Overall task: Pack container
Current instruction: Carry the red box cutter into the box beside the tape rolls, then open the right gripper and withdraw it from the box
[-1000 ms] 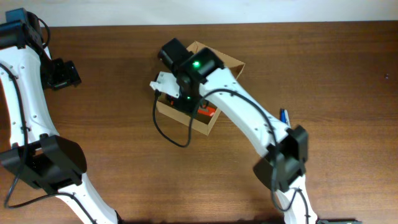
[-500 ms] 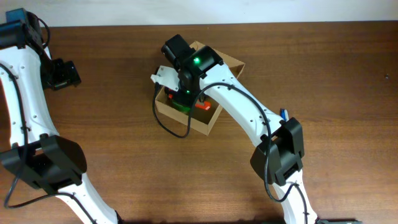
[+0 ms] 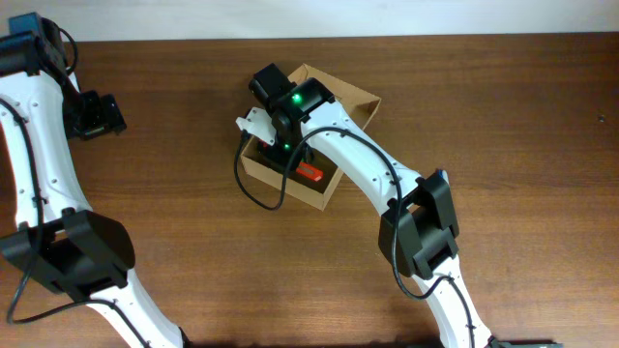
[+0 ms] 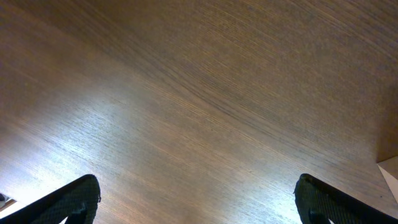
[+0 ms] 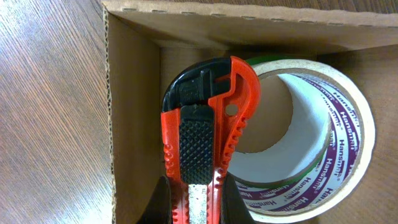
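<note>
The container [image 3: 311,200] is an open tan cardboard box on the table's middle, flap lid [image 3: 340,90] folded back. My right gripper [image 5: 198,205] is shut on a red and black utility knife [image 5: 208,137] and holds it down inside the container [image 5: 134,106], beside a tape roll [image 5: 317,155] with purple print lying in the box. In the overhead view the right wrist [image 3: 290,116] covers most of the box; the knife's red end [image 3: 309,173] shows. My left gripper [image 4: 199,208] is open and empty over bare wood at the far left [image 3: 94,114].
A blue pen-like object [image 3: 442,178] lies on the table behind the right arm's elbow. A black cable [image 3: 253,193] loops off the right wrist over the box's left front corner. The table's far edge meets a white wall at the top.
My right gripper has moved down over the box and lowered the knife further into it. The left arm has not moved.
</note>
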Motion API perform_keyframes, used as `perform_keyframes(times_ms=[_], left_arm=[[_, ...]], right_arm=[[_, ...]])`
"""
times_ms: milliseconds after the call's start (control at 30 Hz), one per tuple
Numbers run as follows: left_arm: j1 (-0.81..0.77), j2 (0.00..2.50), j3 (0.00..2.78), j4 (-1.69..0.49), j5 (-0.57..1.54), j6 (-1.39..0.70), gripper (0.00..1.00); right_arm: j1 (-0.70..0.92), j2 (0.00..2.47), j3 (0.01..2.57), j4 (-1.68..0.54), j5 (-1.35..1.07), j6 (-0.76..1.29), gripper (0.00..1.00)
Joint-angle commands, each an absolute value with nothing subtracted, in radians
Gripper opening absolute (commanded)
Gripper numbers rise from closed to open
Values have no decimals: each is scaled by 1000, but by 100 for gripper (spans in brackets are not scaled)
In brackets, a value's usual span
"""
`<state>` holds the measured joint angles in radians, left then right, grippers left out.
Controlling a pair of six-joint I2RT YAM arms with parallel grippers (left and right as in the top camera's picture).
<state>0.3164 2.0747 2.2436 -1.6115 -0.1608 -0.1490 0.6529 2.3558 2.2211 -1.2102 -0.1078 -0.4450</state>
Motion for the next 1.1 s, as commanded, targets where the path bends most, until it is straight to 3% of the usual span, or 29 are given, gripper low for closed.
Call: perform_keyframes(times_ms=[0, 1067], left_arm=[[319, 2082, 2238, -1612, -164, -136, 100], [319, 2082, 2238, -1612, -164, -136, 100]], right_arm=[[648, 2365, 2222, -1215, -128, -427, 4], [668, 2365, 2222, -1297, -128, -429, 7]])
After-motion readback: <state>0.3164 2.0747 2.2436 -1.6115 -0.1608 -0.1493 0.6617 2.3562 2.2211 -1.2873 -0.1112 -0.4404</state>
